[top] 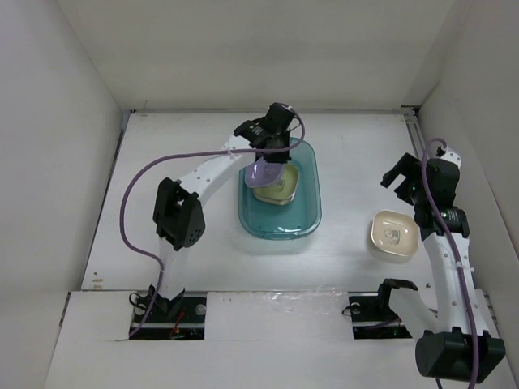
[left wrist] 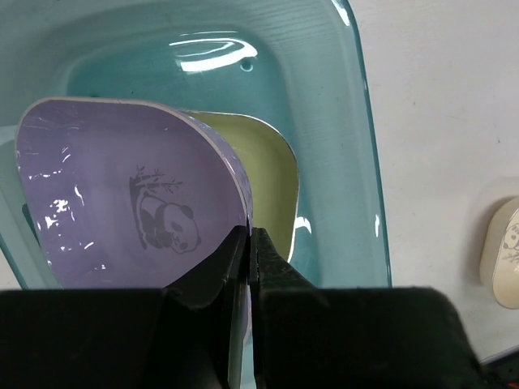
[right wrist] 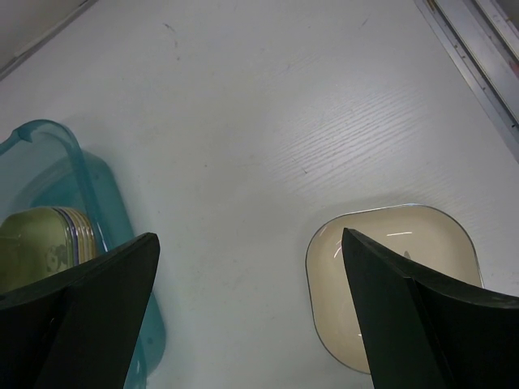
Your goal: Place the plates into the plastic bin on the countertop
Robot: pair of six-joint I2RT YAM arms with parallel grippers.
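The left fingers (top: 272, 150) are clamped on the edge of a purple plate (top: 263, 172), which hangs tilted over the far end of the teal bin (top: 312, 215) in the overhead view. Beneath it, inside the bin, lies a stack of plates (top: 278, 190) with a pale one on top. The bin sits near the middle of the white counter (top: 178, 146). Over on the right side, the right fingers (top: 395, 173) are spread wide and grip nothing. They hover beyond a cream plate (top: 394, 232) that lies flat on the counter, well apart from the bin.

From the left wrist, the two black fingers press together on the rim of the purple plate, at its lower right corner. The plate stands steeply on edge, its hollow face turned to the camera with a printed panda (left wrist: 166, 223) at the centre. Behind it a pale green plate (left wrist: 268, 162) lies in the bin. The cream plate shows at the right edge of the view, out on the counter.

From the right wrist, the fingers stand far apart with only bare counter between them. The cream plate lies upright just beside the right-hand finger, partly hidden by it. At the left, the bin holds the stack, with several rims layered under the greenish top plate. A metal rail (right wrist: 478, 49) crosses the upper right corner.
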